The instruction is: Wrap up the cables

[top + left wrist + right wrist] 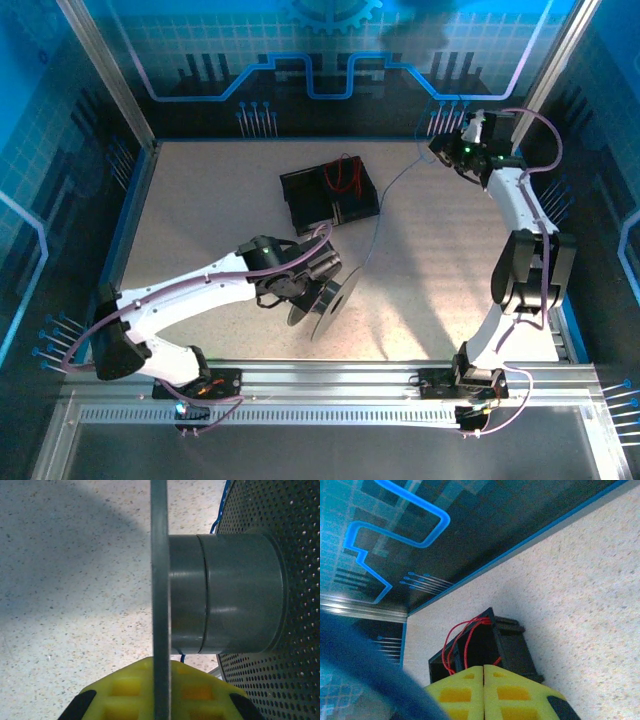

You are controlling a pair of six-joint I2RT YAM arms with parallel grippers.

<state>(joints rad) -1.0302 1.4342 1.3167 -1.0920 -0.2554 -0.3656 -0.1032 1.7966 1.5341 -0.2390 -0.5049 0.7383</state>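
At mid-tabletop [200, 200], a reel [325, 298] is held on edge by the left pincer [160, 685]. This pincer is clamped on the reel's thin plain flange [160, 555], which is seen sandwiched btwn the yellow fingers. Held this way, the grey hub [225, 595] is left bare and clear of the tabletop, prob. so the reel can be turned and cable laid on. No full turns are seen on the hub. Only a bit of blue is seen at its underside and past the perforated flange [280, 525].

From the reel, the blue cable [374, 235] is led up toward the far right, to the right pincer [484, 680], which is raised well apart from the reel. Its fingers are nearly shut, w/ only a slight gap. The pinch point itself can't be made out. As the cable runs there in one long line w/ little slack, it is judged to be gripped, i.e. held out straight so it feeds w/o tangling.

Beyond the reel, a black tray [300, 205] is set flat, w/ the red cable [345, 176] bundled inside, not yet dealt with. Winding of the blue is judged barely begun.
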